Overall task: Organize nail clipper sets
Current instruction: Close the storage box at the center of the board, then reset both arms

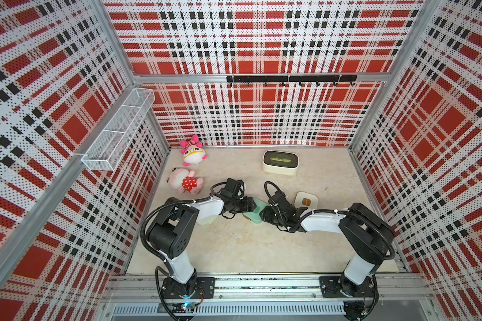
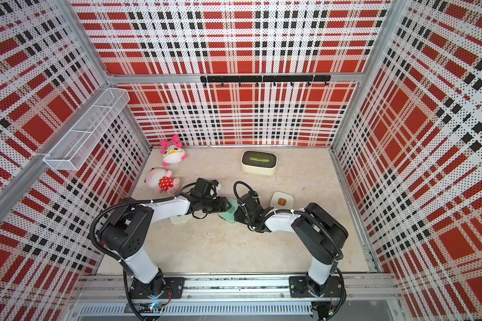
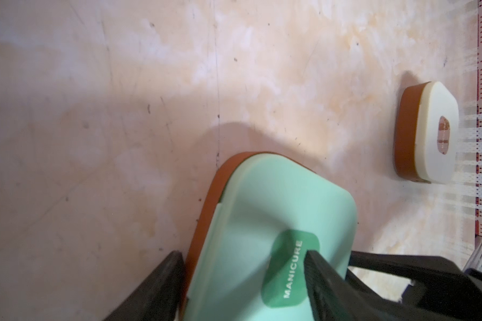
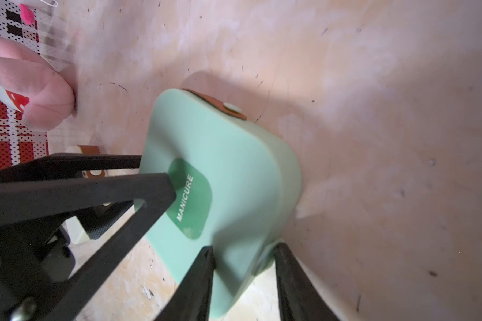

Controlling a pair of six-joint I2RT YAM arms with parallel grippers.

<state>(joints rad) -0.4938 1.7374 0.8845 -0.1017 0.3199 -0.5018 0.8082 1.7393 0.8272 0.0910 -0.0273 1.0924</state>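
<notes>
Mint green manicure case [image 3: 262,216] at middle of worktop [image 1: 234,244], between both claws. Right claw [image 4: 244,248] clamped on one edge, snap tab [image 4: 231,108] at far end. Left claw [image 3: 242,253] astride adjoining side, fingertip [image 3: 310,258] on lid label [image 3: 287,272], grip unconfirmed.

Bright, even light is coming from above in both top views, and the plaid walls [image 1: 262,41] are bowing outward toward the corners — wide-lens distortion. The tabletop [image 1: 234,250] is carrying only faint, soft shadows. In the wrist views it is looking warmer and dimmer; the mint case [image 4: 234,166] is throwing a broad soft shadow, its near end is blurring, and plaid at the frame edges is smearing into pale streaks.
</notes>
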